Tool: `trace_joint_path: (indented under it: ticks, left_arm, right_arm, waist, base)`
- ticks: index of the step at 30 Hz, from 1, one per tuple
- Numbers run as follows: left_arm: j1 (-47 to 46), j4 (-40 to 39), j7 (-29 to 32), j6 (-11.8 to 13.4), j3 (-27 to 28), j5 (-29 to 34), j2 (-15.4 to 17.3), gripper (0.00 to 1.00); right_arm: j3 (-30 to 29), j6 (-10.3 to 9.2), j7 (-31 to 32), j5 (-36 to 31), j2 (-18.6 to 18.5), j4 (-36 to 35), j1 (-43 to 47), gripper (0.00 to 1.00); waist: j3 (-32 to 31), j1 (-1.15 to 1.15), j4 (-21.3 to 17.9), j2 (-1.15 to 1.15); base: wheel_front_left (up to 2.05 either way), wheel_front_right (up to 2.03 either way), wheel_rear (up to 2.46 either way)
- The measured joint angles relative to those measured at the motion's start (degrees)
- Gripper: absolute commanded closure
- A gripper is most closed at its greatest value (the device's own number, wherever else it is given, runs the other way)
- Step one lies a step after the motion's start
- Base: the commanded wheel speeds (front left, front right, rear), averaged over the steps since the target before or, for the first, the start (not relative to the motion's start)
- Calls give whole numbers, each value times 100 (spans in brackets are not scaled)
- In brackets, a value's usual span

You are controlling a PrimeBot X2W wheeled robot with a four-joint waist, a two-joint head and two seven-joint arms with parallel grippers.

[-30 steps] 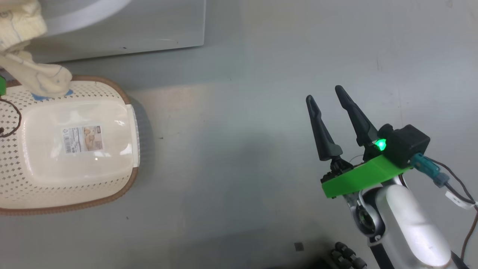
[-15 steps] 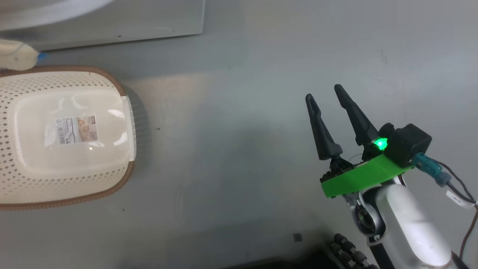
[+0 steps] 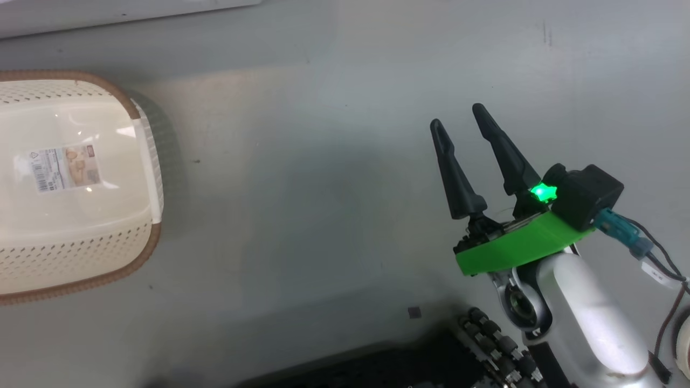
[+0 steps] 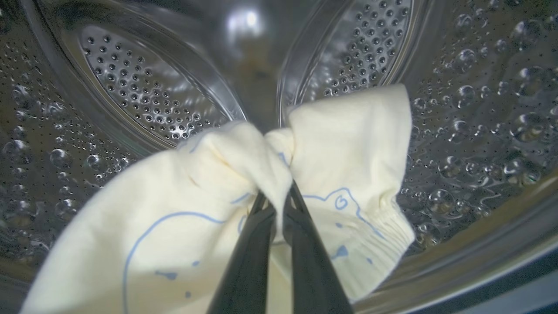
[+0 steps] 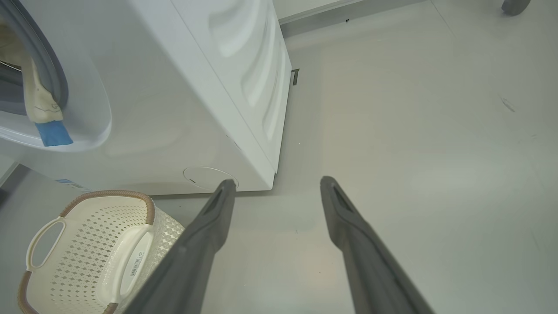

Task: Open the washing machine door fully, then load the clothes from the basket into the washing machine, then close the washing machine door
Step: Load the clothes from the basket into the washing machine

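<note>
In the left wrist view my left gripper is shut on the clothes, a cream garment with thin blue line drawings, held inside the perforated steel drum. The right wrist view shows the white washing machine. Cream fabric with a blue patch hangs over its grey gasket. The basket sits on the floor at the left with nothing in it, and its rim lies just below the machine's front. My right gripper is open over bare floor, far right of the basket. The washing machine door is out of view.
Grey floor spreads right of the washing machine. My dark base with its rollers lies along the bottom of the head view. A small dark square marks the floor. A wheel stands at the far top right.
The head camera has shifted, so basket and machine edge sit further up and left. The cream garment that hung at the basket's far edge has left the head view. My right gripper stays open.
</note>
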Motion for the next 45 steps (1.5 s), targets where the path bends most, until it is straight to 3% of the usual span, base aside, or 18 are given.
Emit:
trace_joint_path:
  ticks: [11,22,32,33,34,35,45]
  left_arm:
    - [-1686,882,-762,0,-121,109,143,100]
    - [-1338,1129,-236,-1,-1185,-318,1,100]
    - [-1350,1384,-193,-1,-1585,-619,48,100]
    - [-1366,1404,-194,-1,-1616,-636,52,90]
    - [-1386,1425,-194,-1,-1658,-666,53,57]
    - [-1400,1447,-203,-1,-1695,-677,55,0]
    - [-1412,1540,-367,-1,-2070,-990,36,0]
  right_arm:
    - [192,0,0,160,0,-121,-23,0]
    - [277,0,0,193,0,-137,-23,0]
    - [330,0,0,204,0,-135,-36,0]
    - [330,0,0,215,0,-134,-40,0]
    - [330,0,0,219,0,-134,-46,0]
    - [330,0,0,219,0,-134,-55,0]
    - [278,0,0,214,0,-96,-160,0]
  waist:
    - [309,0,-318,0]
    - [367,0,-343,0]
    - [385,-1,-407,0]
    - [391,-1,-409,0]
    - [397,-1,-410,0]
    - [403,-1,-409,0]
    - [312,-1,-333,0]
  base:
    - [0,0,0]
    - [0,0,0]
    - [0,0,0]
    - [0,0,0]
    - [0,0,0]
    - [0,0,0]
    - [0,0,0]
